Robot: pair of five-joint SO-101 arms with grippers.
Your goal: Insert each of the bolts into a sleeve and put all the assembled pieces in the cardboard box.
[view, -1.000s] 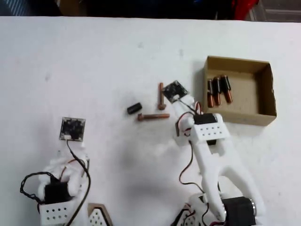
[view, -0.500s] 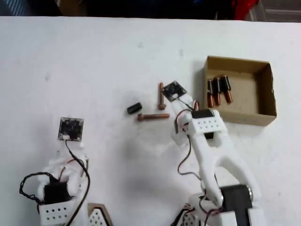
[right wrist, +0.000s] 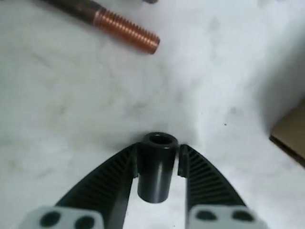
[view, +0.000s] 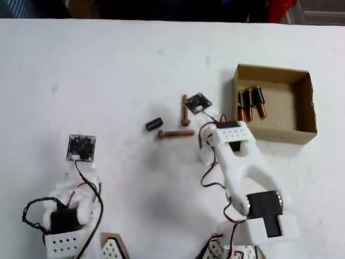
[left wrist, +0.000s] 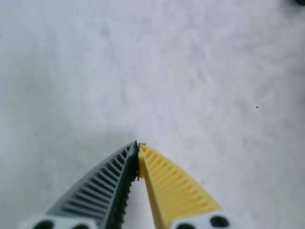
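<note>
High view takes in the white surface (view: 108,65), which carries everything. The right arm (view: 242,162) stretches forward across the surface, its wrist between the loose parts and the cardboard box (view: 272,69). The left arm (view: 67,216) sits folded at the near edge, well apart from the work, probably parked there so it does not crowd the other arm.

The cardboard box stands open-topped on the right side of the surface. Three assembled pieces (view: 251,103) lie side by side against one wall, so part of the job looks done.

The right tool (right wrist: 157,146) is closed narrowly around a black sleeve (right wrist: 155,177), gripping it by the sides with the open bore pointing away from the wrist. I judge this grip is chosen to leave the hole free to receive a thread. The left tool (left wrist: 138,149) is fully closed on nothing, its tips touching over bare surface.

Two bolts are left loose near the middle of the surface. One bolt (view: 184,110) lies just beside the right wrist, and the other bolt (view: 175,133) lies crosswise near it. In the right wrist view a coppery threaded end (right wrist: 128,36) lies ahead of the held sleeve but apart from it and not lined up with the bore. A spare sleeve (view: 154,124) lies beside the crosswise bolt.
</note>
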